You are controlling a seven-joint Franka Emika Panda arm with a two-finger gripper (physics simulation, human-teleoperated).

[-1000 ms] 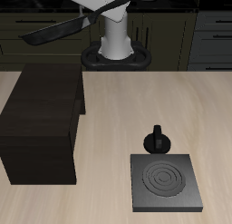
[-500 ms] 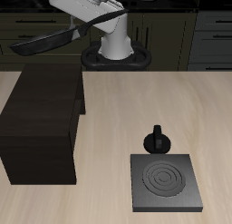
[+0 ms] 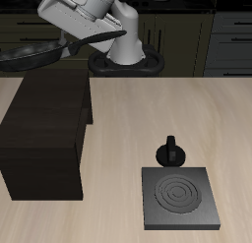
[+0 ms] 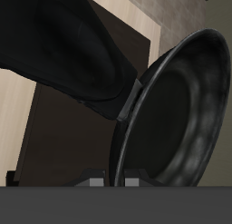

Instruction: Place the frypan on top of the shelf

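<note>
Frypan position: we see the frypan carried in the air, above and behind the back edge of the shelf, its bowl out past the shelf's far corner.

Hand state: the hand pinches the rim of the frypan's bowl (the fingertips themselves are hidden in the exterior view; in the wrist view they straddle the pan's rim, so we judge the grip firm).

Long axis: handle to bowl runs roughly level across the back of the scene; the bowl is the end farthest from the robot base.

Key relation: the shelf top lies below the frypan and toward the desk's front edge. We judge the coming move needs a draw forward and a descent.

Wrist view: frypan seen tilted, with the dark shelf beneath and pale desk beside it.

Surface: shelf top flat, dark, with nothing on it.

Room: burner plate and small black knob sit on the desk, well apart from the shelf; dark cabinets behind.
</note>
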